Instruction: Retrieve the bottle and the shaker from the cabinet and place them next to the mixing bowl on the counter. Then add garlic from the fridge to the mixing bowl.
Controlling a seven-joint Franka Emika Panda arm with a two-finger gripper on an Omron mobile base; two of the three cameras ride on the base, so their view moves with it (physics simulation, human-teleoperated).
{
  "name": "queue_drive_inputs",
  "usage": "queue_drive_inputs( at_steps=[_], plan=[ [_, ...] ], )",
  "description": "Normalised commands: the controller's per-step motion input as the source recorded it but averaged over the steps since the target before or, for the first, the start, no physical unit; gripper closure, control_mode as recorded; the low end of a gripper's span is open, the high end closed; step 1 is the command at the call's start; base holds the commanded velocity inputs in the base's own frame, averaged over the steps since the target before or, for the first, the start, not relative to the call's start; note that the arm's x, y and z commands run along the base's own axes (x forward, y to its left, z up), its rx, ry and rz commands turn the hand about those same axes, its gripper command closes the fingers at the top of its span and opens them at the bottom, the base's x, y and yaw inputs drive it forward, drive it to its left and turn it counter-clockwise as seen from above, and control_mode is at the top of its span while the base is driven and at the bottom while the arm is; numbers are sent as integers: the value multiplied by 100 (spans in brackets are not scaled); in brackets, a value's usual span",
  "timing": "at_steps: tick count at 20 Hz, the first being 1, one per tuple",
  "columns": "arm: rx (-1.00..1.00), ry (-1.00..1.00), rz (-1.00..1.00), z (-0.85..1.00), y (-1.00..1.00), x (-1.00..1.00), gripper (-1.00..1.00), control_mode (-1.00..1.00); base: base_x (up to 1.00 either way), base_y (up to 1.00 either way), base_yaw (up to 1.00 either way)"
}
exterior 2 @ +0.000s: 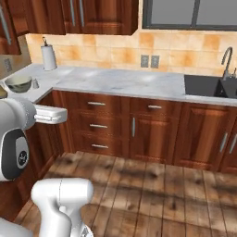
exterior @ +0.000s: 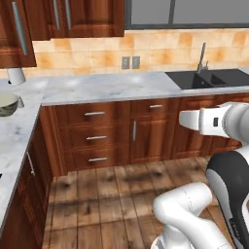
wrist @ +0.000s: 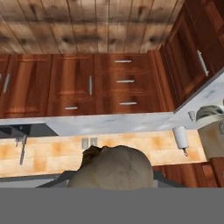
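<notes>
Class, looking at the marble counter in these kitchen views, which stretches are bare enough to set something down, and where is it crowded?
Bare: the counter between the paper-towel roll and sink. Crowded: the left corner, where the mixing bowl and shaker stand close together.

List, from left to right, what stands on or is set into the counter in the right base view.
Mixing bowl → shaker → paper-towel roll → sink → faucet.
</notes>
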Motion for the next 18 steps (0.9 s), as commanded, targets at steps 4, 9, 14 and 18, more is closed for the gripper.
queue_drive_inputs(
  at_steps=[4, 9, 14, 18],
  plan=[
    [0, 0, 0, 0, 0, 0, 100, 100, 66, 0, 10],
    [0, 0, 0, 0, 0, 0, 100, 100, 60, 0, 11],
    [0, 0, 0, 0, 0, 0, 100, 100, 62, 0, 14],
    [0, 0, 0, 0, 0, 0, 100, 100, 63, 0, 19]
  ],
)
